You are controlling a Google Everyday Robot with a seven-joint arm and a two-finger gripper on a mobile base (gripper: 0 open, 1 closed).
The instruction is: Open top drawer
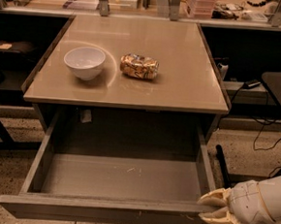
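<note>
The top drawer stands pulled far out from under the tan tabletop, showing its empty grey box interior with a few small white marks on the floor. Its grey front edge runs along the bottom of the view. My gripper, cream-coloured, is at the drawer's front right corner. One finger lies on the rim of the front and the other just below it, with a narrow gap between them around that corner edge.
A white bowl and a crumpled brown snack bag sit on the tabletop. Black cables and a dark leg lie on the speckled floor at right. Dark shelving stands to the left.
</note>
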